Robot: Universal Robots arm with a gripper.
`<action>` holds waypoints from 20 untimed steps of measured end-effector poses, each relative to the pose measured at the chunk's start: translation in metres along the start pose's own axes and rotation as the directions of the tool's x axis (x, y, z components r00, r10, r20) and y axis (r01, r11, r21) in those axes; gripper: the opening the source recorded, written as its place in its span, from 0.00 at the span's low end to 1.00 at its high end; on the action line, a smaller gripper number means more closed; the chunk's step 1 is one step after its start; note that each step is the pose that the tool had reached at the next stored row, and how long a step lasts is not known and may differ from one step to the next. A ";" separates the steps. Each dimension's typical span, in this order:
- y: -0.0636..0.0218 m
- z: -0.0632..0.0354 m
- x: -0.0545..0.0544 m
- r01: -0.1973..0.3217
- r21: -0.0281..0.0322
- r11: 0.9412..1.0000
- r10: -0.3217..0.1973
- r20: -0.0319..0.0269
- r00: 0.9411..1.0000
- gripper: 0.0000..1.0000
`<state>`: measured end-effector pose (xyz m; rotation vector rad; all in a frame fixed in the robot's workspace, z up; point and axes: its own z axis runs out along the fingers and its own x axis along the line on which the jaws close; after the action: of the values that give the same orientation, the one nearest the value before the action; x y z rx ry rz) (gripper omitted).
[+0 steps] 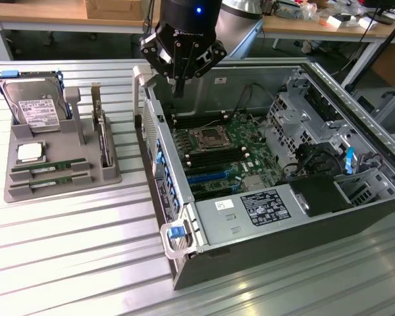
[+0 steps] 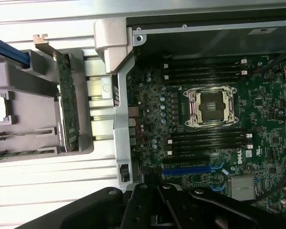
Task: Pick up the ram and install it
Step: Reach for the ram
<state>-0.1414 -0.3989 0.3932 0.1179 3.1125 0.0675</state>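
Two ram sticks (image 1: 49,170) stand on edge in slots at the front of a grey tray (image 1: 16,192) at the exterior view's left, outside the computer case. In the wrist view the ram (image 2: 24,135) appears edge-on in that tray. My gripper (image 1: 178,84) hangs above the case's rear corner nearest the tray, well apart from the ram, with its fingers together and nothing between them. On the green motherboard (image 1: 250,155), empty black memory slots (image 1: 197,120) run on both sides of the open processor socket (image 1: 207,138). From the wrist, the gripper (image 2: 157,212) looks down on those slots (image 2: 207,71).
The tray also holds a hard drive (image 1: 31,105), a square silver processor chip (image 1: 29,153) and an upright card with a metal bracket (image 1: 102,135). The case wall (image 1: 155,141) stands between tray and motherboard. A power supply (image 1: 250,214) and drive cages (image 1: 303,112) crowd the case.
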 end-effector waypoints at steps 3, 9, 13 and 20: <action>0.0000 0.0001 0.001 0.000 0.000 1.000 0.000 0.000 1.000 0.11; -0.0001 0.0001 0.001 0.000 0.000 1.000 0.000 0.000 1.000 0.11; -0.0002 0.0002 0.003 0.000 0.000 1.000 0.000 0.000 1.000 0.11; -0.0006 0.0000 0.009 0.000 0.000 1.000 0.000 0.000 1.000 0.11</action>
<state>-0.1501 -0.3989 0.3929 0.1180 3.1125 0.0676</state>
